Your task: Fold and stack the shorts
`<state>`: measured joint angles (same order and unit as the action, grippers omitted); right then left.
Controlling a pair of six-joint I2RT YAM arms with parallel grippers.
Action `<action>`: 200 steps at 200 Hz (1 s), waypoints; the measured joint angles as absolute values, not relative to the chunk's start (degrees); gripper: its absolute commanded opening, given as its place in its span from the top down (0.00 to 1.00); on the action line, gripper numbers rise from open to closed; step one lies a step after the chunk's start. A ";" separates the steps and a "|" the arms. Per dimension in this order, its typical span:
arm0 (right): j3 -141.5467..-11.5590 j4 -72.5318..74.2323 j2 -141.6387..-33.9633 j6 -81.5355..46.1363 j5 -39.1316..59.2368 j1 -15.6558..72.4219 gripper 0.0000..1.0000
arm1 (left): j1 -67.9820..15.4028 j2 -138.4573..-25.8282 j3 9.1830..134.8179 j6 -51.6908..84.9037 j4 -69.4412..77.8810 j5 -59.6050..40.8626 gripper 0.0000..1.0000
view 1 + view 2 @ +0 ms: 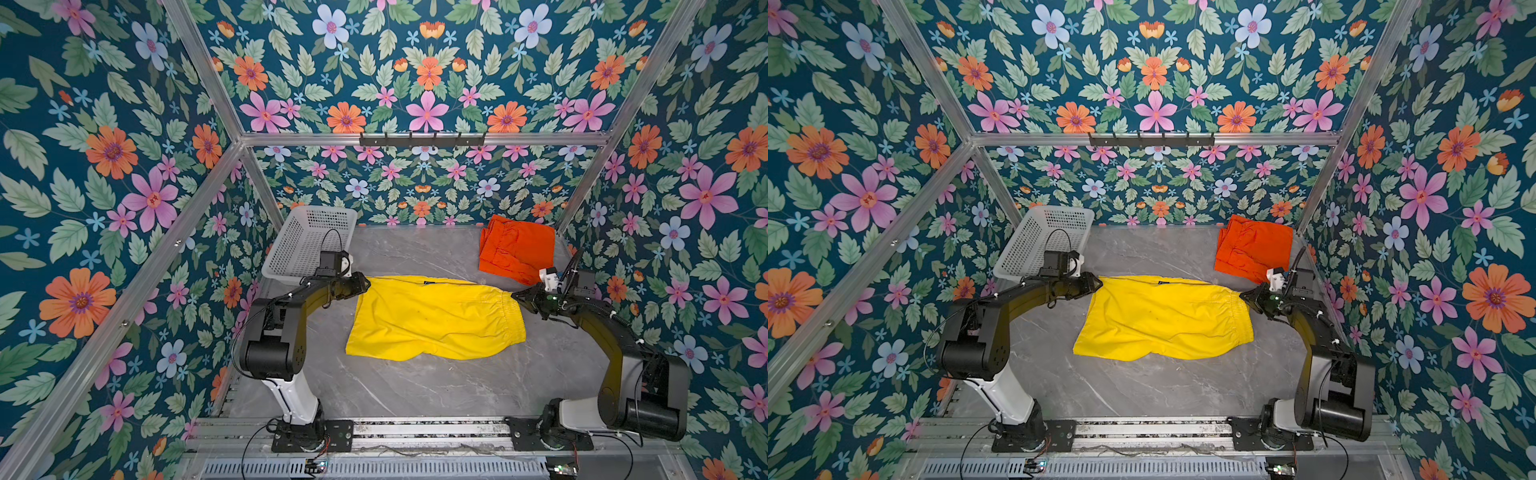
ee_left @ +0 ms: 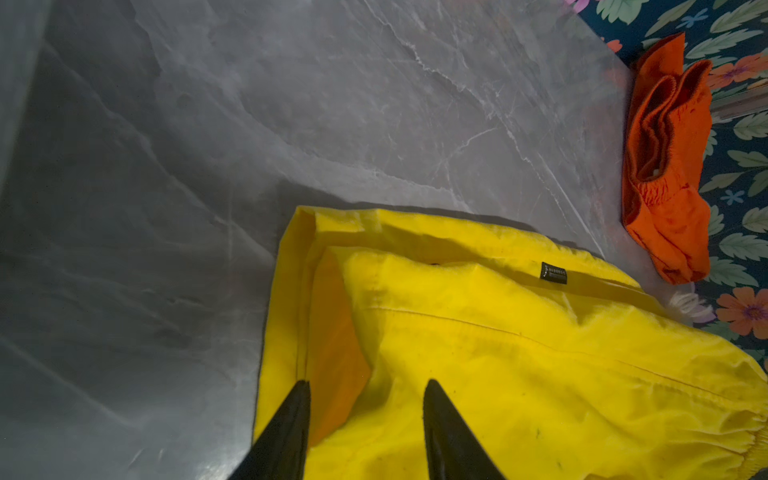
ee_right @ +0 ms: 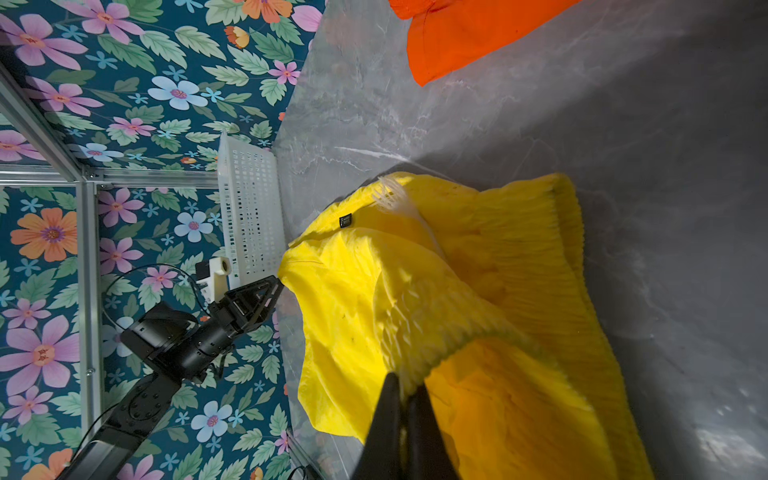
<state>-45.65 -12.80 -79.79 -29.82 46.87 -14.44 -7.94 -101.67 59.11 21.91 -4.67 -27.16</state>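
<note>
Grey marble tabletop (image 1: 415,386) carries yellow shorts (image 1: 432,320) lengthwise between both arms: right gripper (image 3: 405,382) pinches the waistband (image 3: 498,257), left gripper (image 2: 368,381) hangs spread over the leg hem (image 2: 286,291).

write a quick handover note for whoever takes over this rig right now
Left hand: open, astride the leg hem of the yellow shorts, not closed on it.
Right hand: shut on the waistband of the yellow shorts.
Yellow pair lies mid-table, waistband toward the right arm.
Orange shorts: folded, at the far right corner of the table.
White basket: far left.
Done: orange pair folded.
Left: fold the yellow pair and stack it on the orange one.
</note>
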 measured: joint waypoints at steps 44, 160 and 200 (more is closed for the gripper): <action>-45.65 -11.38 -80.42 -31.51 47.72 -14.46 1.00 | -7.94 -104.18 59.09 22.13 -2.94 -30.55 0.76; -47.72 -11.73 -86.87 -36.86 42.00 -16.32 1.00 | -4.58 -104.53 63.55 22.79 -0.64 -31.59 0.98; -49.08 -9.15 -93.78 -38.41 42.09 -16.32 0.95 | -4.69 -110.65 67.35 22.83 0.30 -31.33 0.92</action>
<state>-49.08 -9.15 -93.78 -38.41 42.09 -16.32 -4.69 -110.65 67.35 22.83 0.30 -31.33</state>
